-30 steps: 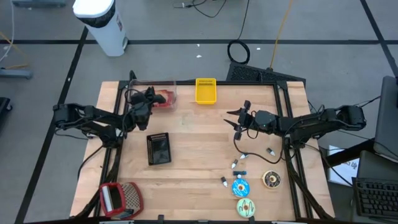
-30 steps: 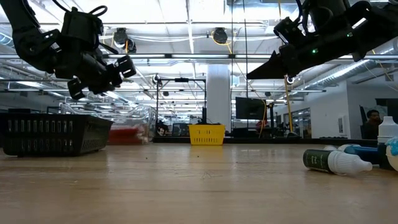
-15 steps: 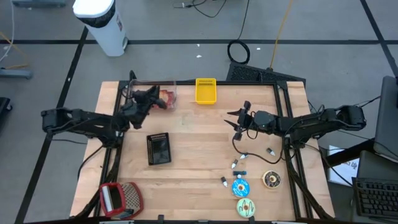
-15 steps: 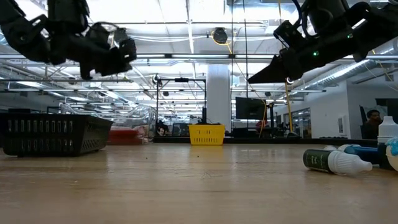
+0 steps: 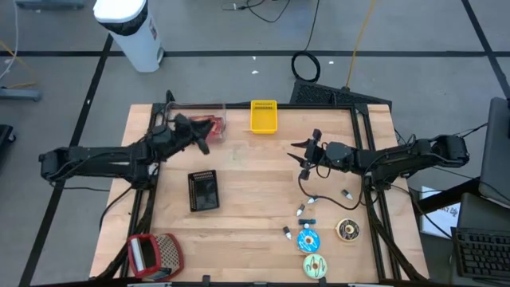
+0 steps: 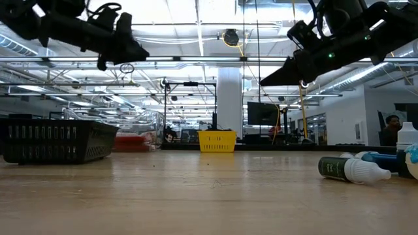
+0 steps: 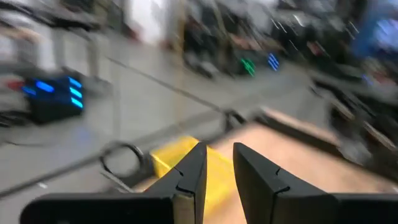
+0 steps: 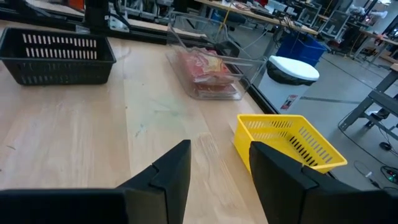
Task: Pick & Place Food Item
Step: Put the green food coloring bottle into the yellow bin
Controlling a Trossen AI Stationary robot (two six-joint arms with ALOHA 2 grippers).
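Note:
The food is red pieces in a clear plastic container [image 5: 213, 124] standing at the table's far left, also seen in the right wrist view [image 8: 208, 70]. My left gripper [image 5: 203, 140] hovers high over the container's near side, lying about level, open with a narrow gap and nothing between the fingers [image 7: 219, 155]. In the low view it is well above the table [image 6: 138, 55]. My right gripper [image 5: 300, 158] hangs open and empty above the table's middle right [image 8: 219, 152], pointing toward the left side.
A yellow basket [image 5: 264, 115] stands at the far edge and a black basket [image 5: 203, 190] left of centre. Small bottles [image 5: 304, 210] and three doughnuts [image 5: 309, 240] lie near right. A red and grey object [image 5: 155, 253] sits at the near left corner.
My left gripper has risen from just above the clear container and tipped from pointing down to lying about level, shifting slightly toward the table's right, while its arm stretched out flat. The right arm has kept still.

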